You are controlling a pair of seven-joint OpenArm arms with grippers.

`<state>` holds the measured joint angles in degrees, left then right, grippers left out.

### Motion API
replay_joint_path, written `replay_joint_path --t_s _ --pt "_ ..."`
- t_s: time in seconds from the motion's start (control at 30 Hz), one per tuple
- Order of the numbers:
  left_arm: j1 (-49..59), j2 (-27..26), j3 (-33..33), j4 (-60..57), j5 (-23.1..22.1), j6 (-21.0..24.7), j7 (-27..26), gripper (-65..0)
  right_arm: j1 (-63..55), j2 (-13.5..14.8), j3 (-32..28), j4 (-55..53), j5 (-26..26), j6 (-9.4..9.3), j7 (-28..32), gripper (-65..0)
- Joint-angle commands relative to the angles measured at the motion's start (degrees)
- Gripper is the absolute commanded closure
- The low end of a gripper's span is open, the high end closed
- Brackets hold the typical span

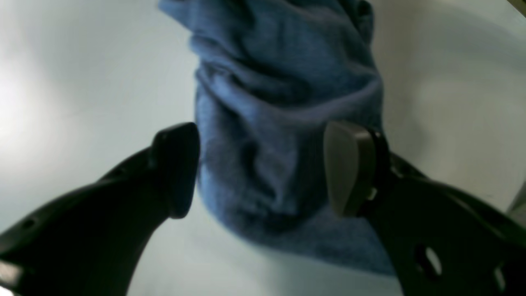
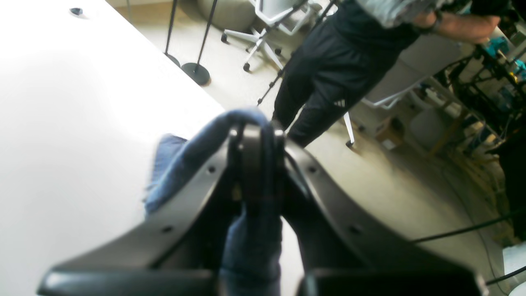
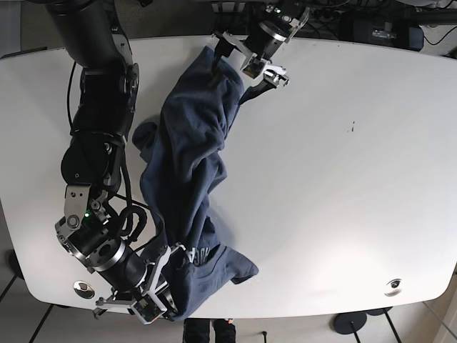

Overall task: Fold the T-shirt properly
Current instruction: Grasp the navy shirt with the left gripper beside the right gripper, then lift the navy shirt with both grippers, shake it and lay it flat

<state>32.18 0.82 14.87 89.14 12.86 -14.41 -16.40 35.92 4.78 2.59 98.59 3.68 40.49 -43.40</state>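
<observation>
Base view: the blue T-shirt (image 3: pixel 191 171) lies bunched in a long twisted band across the white surface (image 3: pixel 335 186), running from the left end effector (image 3: pixel 250 61) at the far edge to the right end effector (image 3: pixel 161 286) at the near edge. In the left wrist view the left end effector (image 1: pixel 259 168) has its fingers (image 1: pixel 349 164) spread apart, with a rumpled fold of the shirt (image 1: pixel 279 123) between them and stretching away ahead; whether either pad touches the cloth I cannot tell. In the right wrist view the right end effector (image 2: pixel 257 135) is clamped on the shirt (image 2: pixel 250 238), cloth wrapping over its tips and hanging down between its fingers, with more cloth just to its left on the surface (image 2: pixel 74 123). Beyond its tips stands a person (image 2: pixel 341 70) in dark trousers, with a white chair (image 2: pixel 271 20) behind.
</observation>
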Motion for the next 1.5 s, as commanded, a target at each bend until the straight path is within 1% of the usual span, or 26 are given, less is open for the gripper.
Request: replay_joint_path --t_s 0.03,0.13,0.2,0.23,0.27,0.3,0.33,0.4,0.43,0.5,0.6,0.67,0.7,0.73,0.77,0.83,0.87,0.97,1.03,1.1,1.17,1.23,1.3,1.37,1.4,1.5 --pt "-1.9 -0.9 1.5 -1.7 -0.4 0.1 -1.8 -44.0 1.0 0.6 0.1 1.1 0.8 -0.49 1.9 -2.1" --pt "-5.2 -1.4 2.7 -6.6 -0.3 0.1 -1.1 -44.0 0.7 1.1 0.1 1.1 0.8 -0.49 1.9 -2.1" --pt "-5.6 -1.4 2.7 -8.3 -0.3 0.1 1.9 -44.0 0.7 1.2 0.1 1.2 0.8 -0.49 1.9 -2.1" --pt "-5.7 -1.6 2.6 -8.6 -0.3 0.1 4.7 -43.9 0.7 1.2 0.2 1.2 0.8 -0.49 1.9 -2.1" --pt "-5.7 -2.5 2.6 -8.5 -0.3 0.1 6.2 -43.8 0.7 1.3 0.5 1.7 0.8 -0.49 1.9 -2.1" --pt "-5.7 -4.5 2.8 -8.4 -0.3 0.1 8.0 -38.8 0.7 1.1 2.2 2.8 0.8 -0.49 1.9 -2.1" --pt "-5.7 -5.2 2.6 -8.4 -0.5 0.1 9.3 -29.6 0.9 1.0 3.3 3.2 0.8 -0.49 1.8 -2.1" --pt "-6.6 -6.5 2.3 -8.3 -0.7 0.1 12.3 -5.0 1.1 1.0 5.0 3.5 0.8 -0.49 1.7 -2.1" --pt "-7.1 -7.3 1.6 -8.3 -0.8 0.1 13.5 0.0 1.2 1.0 5.8 3.5 0.8 -0.49 1.7 -2.1" --pt "-7.2 -8.6 -0.9 -6.9 -0.9 0.1 14.0 0.0 1.9 1.0 7.2 3.4 0.8 -0.49 1.7 -2.1" --pt "-5.9 -9.0 -5.3 -1.5 -1.0 -0.8 13.9 0.0 2.3 1.2 8.0 3.0 0.2 -0.49 1.7 -2.1" --pt "-5.9 -8.5 -10.5 3.5 -1.0 -4.4 14.3 0.0 3.2 1.5 8.0 0.8 0.2 -0.49 1.9 -2.1" --pt "-6.2 -7.9 -12.5 5.1 -1.0 -6.1 14.4 0.0 4.0 2.1 8.0 -0.4 0.2 -0.49 1.9 -2.1" --pt "-8.1 -6.6 -15.6 7.4 -0.9 -8.7 14.7 0.0 4.9 2.6 7.7 -3.4 0.5 -1.50 2.0 -2.1" --pt "-9.5 -5.6 -17.9 9.1 -0.9 -10.3 16.1 0.0 6.6 2.5 7.7 -5.7 0.3 -2.38 2.0 -2.1" --pt "-13.8 -3.7 -22.1 12.6 -0.9 -13.8 21.9 0.0 9.7 2.5 8.0 -11.5 0.3 -3.52 2.2 -2.1" --pt "-16.7 -3.0 -23.8 14.4 -0.9 -16.0 25.2 0.0 11.3 2.6 8.0 -14.8 0.3 -3.87 3.4 -2.1" --pt "-26.7 -2.1 -29.2 18.4 -0.9 -22.1 35.3 0.0 16.3 2.6 7.9 -23.6 0.2 -6.86 8.5 -2.1" --pt "-35.1 -2.1 -31.5 19.8 -0.9 -25.1 42.3 0.0 20.8 2.8 7.9 -29.4 0.2 -8.80 9.9 -2.1" --pt "-44.3 -2.5 -33.0 20.3 -0.9 -25.6 49.3 0.0 25.7 3.9 7.9 -33.9 0.7 -9.50 10.7 -2.1" --pt "-53.7 -3.4 -35.2 20.1 -0.7 -25.6 55.2 0.0 30.4 4.1 8.0 -36.9 0.2 -9.59 11.0 -2.1" --pt "-63.0 -5.7 -36.2 19.6 -0.7 -25.6 60.1 0.0 34.0 4.2 8.0 -38.1 0.2 -9.59 10.8 -2.1" --pt "-70.5 -8.0 -36.4 18.2 -0.8 -25.6 64.9 0.0 36.1 6.3 8.0 -38.0 0.5 -9.85 10.6 -2.1" --pt "-73.5 -9.6 -36.4 18.2 -0.8 -25.6 66.9 0.0 36.2 7.8 8.0 -37.9 0.8 -11.35 10.5 -2.1" --pt "-74.3 -10.3 -36.4 18.0 -0.8 -25.6 67.2 0.0 35.6 9.2 8.4 -37.9 0.8 -11.08 9.6 -2.1" --pt "-71.2 -10.4 -36.5 18.2 -0.9 -25.6 67.2 0.0 30.4 10.3 12.8 -34.4 0.9 -9.94 5.8 -2.1"
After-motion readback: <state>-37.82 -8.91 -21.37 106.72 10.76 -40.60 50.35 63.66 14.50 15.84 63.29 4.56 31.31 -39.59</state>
